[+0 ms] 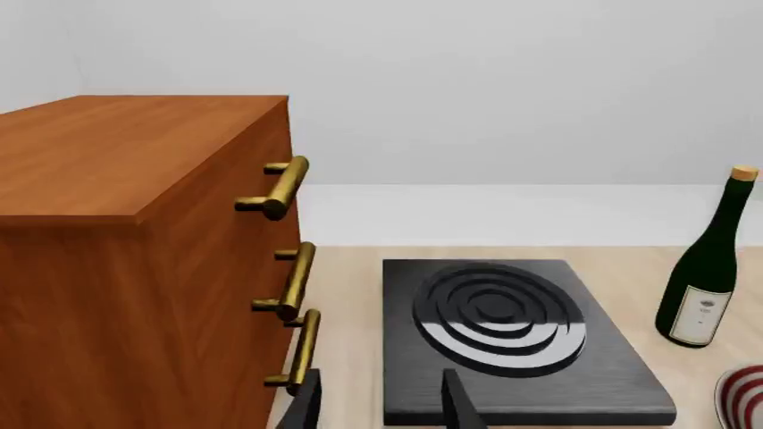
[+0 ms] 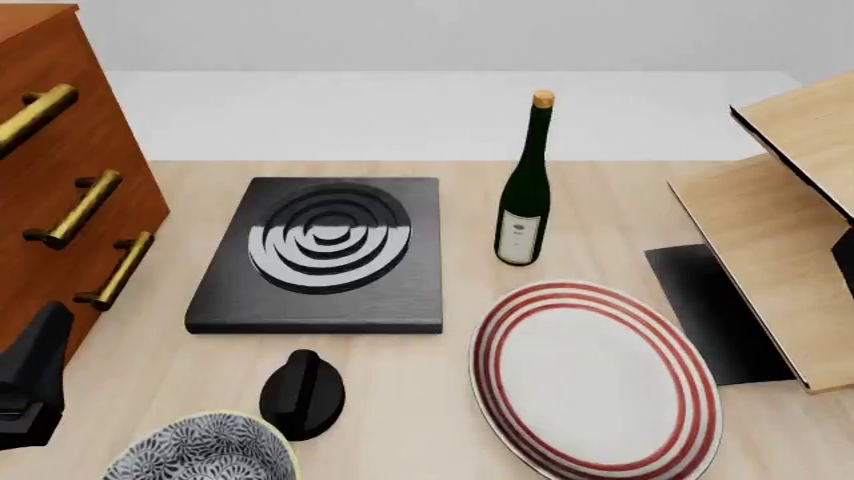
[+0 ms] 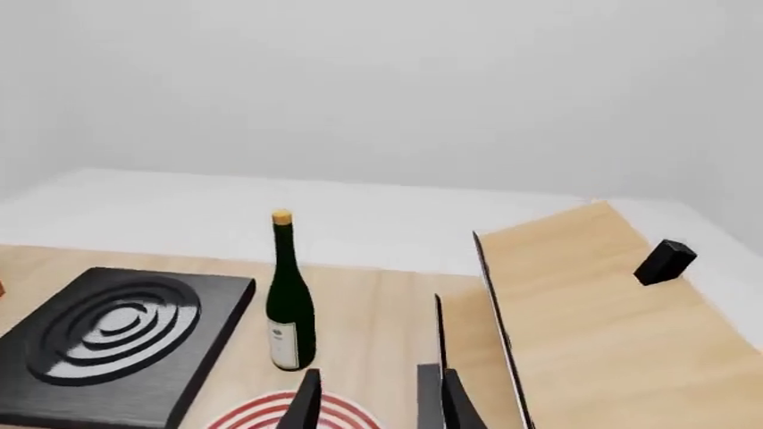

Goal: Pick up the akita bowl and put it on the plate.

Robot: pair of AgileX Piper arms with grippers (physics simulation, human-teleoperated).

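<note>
The akita bowl (image 2: 200, 452), blue-grey and white patterned, sits at the table's front left edge, partly cut off by the front view. The white plate (image 2: 594, 375) with red rings lies flat at the front right, and its rim also shows in both wrist views (image 1: 742, 398) (image 3: 292, 413). My left gripper (image 1: 384, 407) is open and holds nothing, raised in front of the stove beside the cabinet. My right gripper (image 3: 375, 407) is open too, out of the front view. Neither wrist view shows the bowl.
A black stove (image 2: 327, 255) with grey rings lies at centre left. A wine bottle (image 2: 525, 190) stands behind the plate. A wooden cabinet (image 2: 54, 180) with brass handles fills the left. A wooden rack (image 2: 787, 230) stands right. A small black rounded object (image 2: 304, 393) sits between bowl and stove.
</note>
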